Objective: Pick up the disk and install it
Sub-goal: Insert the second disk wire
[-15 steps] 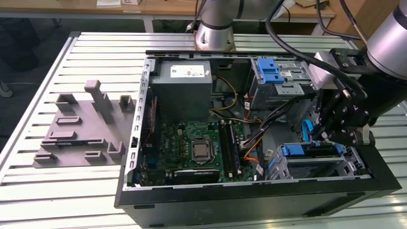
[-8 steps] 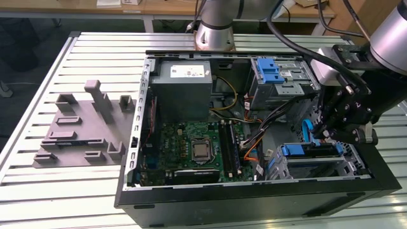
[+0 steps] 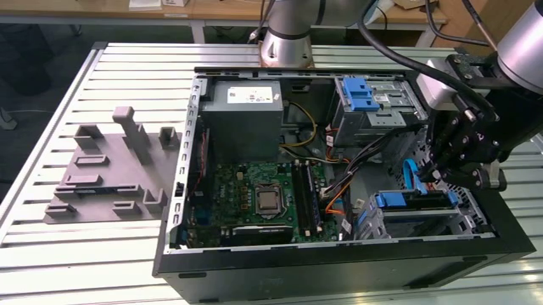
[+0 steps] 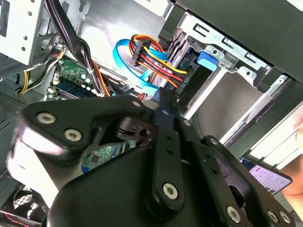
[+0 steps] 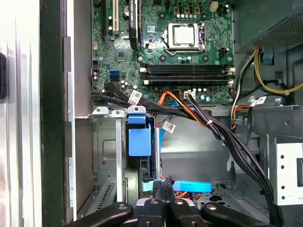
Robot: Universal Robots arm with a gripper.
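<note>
The disk (image 3: 411,202) sits slotted in the lower drive cage at the case's near corner on the exterior view's right, its blue end tab (image 5: 139,141) facing into the case. That tab (image 4: 207,59) also shows in the second wrist view. My gripper (image 3: 431,175) hangs inside the case just beside the cage. Its fingers are shut together (image 5: 164,182) with nothing seen between them, and they cross in front of a flat blue data cable (image 5: 191,186). In the second wrist view the gripper (image 4: 161,99) ends close to a plug of red, yellow and black wires (image 4: 142,49).
The open black case (image 3: 339,254) lies on a slatted metal table (image 3: 85,254). Inside are a grey power-supply box (image 3: 246,121), the green motherboard (image 3: 263,197), an upper drive cage with a blue latch (image 3: 360,95) and cable bundles (image 5: 227,137). A grey fixture (image 3: 110,171) lies on the exterior view's left.
</note>
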